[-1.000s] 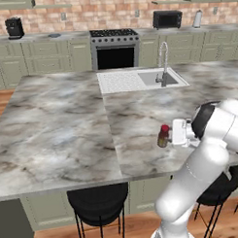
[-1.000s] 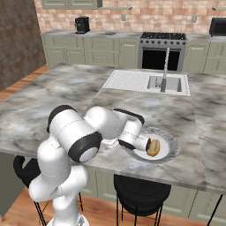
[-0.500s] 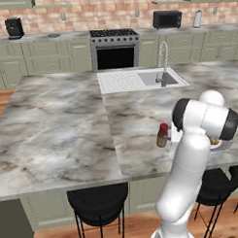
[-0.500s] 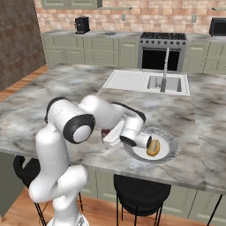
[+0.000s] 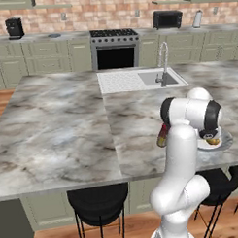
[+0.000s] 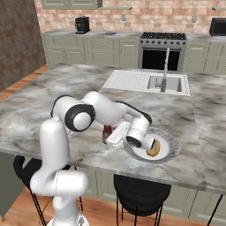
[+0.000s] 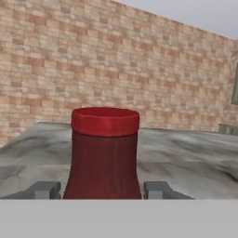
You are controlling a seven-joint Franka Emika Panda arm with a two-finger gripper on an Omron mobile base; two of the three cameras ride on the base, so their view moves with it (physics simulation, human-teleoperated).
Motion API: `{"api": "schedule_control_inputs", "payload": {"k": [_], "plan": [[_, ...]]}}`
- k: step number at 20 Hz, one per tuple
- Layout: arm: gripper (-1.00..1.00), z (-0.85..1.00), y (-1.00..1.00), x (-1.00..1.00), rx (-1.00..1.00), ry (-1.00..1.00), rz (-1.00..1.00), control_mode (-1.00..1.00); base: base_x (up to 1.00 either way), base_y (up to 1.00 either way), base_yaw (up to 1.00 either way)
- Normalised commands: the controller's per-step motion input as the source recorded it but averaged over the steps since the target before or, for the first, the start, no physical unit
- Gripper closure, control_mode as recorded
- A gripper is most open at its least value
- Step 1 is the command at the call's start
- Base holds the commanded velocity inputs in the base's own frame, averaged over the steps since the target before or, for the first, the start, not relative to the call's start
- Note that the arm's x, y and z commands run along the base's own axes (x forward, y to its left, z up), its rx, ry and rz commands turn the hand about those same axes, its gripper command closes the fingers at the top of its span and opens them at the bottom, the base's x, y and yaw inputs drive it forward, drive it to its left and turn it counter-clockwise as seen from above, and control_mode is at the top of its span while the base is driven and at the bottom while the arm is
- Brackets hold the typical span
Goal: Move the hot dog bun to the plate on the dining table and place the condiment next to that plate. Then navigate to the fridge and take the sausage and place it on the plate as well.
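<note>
- The hot dog bun (image 6: pixel 153 148) already lies on the pale plate (image 6: pixel 171 151), which stands near the front edge of the dining table (image 5: pixel 58 137), so I judge the first step as done.
- The condiment bottle (image 6: pixel 107 132) stands upright on the marble just beside the plate, on its left side. It seems to be where the task wants it, so this step looks almost finished.
- In the hand view, the gripper (image 7: pixel 103 189) is directly in front of the bottle. The red cap (image 7: pixel 105 121) and the dark red body rise between the two grey fingertips (image 7: pixel 44 189).
- The fingers are about half open. A small gap shows on each side of the bottle, so they appear loose around it rather than clenched, but I cannot tell for sure if a pad touches it lower down, where the view is cut.
- What is left, in my judgement: to take the hand clear of the bottle without tipping it, then drive to the fridge, fetch the sausage and put it on the plate with the bun.
</note>
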Motion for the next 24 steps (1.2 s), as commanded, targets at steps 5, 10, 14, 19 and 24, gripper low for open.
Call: {"api": "schedule_control_inputs", "payload": {"k": [5,10,14,19,24], "plan": [[-1.00,0.04,0.10,-0.04,0.00,-0.03,0.00,-1.00,0.00,0.00,0.00],[-1.00,0.21,0.06,-0.01,0.00,0.00,-0.01,-1.00,0.00,0.00,0.00],[-1.00,0.35,0.03,-0.24,0.00,0.00,-0.06,-1.00,0.00,0.00,0.00],[-1.00,0.57,0.08,-0.44,0.00,0.00,-0.12,-1.00,0.00,0.00,0.00],[-1.00,0.81,0.20,-0.42,-0.03,0.00,-0.15,-1.00,0.00,0.00,0.00]]}}
